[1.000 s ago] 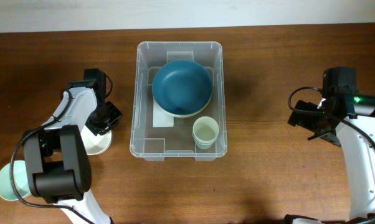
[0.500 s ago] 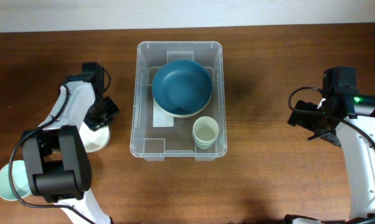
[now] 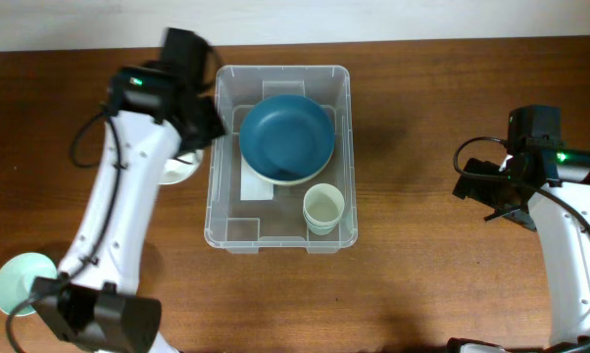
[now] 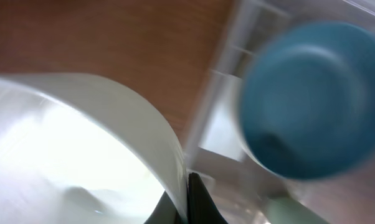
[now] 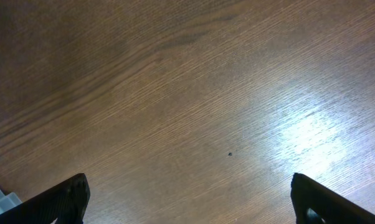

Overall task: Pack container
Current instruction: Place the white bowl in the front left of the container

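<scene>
On the table (image 3: pixel 422 98), the container (image 3: pixel 215 196) stands at centre, already holding a blue bowl (image 3: pixel 286 135) nested on a paler one. The left gripper (image 4: pixel 189 199) is clamped on the rim of a white bowl (image 3: pixel 177 169), held just beside the container's far left wall and not yet inside, while the right gripper (image 5: pixel 197 202) hangs wide open and empty over bare wood well to the right. Packing appears partly done: the white bowl and a mint dish (image 3: pixel 16 284) at the near left lie outside, whereas a cup (image 3: pixel 323 206) sits in the container's near right corner.
</scene>
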`<state>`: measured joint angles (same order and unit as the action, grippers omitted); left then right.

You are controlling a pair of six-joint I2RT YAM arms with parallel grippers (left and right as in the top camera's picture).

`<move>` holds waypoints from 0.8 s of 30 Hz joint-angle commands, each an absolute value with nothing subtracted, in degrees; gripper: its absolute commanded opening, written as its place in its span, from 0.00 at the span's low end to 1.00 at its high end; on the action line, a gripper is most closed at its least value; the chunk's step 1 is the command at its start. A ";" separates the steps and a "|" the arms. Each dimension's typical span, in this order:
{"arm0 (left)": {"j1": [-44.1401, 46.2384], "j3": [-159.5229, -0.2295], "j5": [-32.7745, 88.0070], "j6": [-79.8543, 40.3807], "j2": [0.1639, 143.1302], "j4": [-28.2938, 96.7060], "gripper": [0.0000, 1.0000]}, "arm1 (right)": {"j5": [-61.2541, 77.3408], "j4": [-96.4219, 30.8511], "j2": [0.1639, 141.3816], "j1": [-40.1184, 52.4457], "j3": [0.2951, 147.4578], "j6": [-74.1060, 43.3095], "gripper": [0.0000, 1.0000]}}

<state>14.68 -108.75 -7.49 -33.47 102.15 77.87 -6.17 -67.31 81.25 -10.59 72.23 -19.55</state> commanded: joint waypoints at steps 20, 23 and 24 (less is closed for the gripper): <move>30.72 -83.48 2.35 -45.32 101.36 61.71 0.01 | -5.15 -67.31 80.34 -10.90 73.08 -19.79 0.99; 30.70 -80.25 1.10 -44.93 101.36 60.01 0.01 | -5.15 -67.31 80.34 -10.90 73.08 -19.79 0.99; 30.70 -80.23 1.10 -44.93 101.36 59.99 0.01 | -5.15 -67.33 80.34 -10.90 73.08 -19.79 0.99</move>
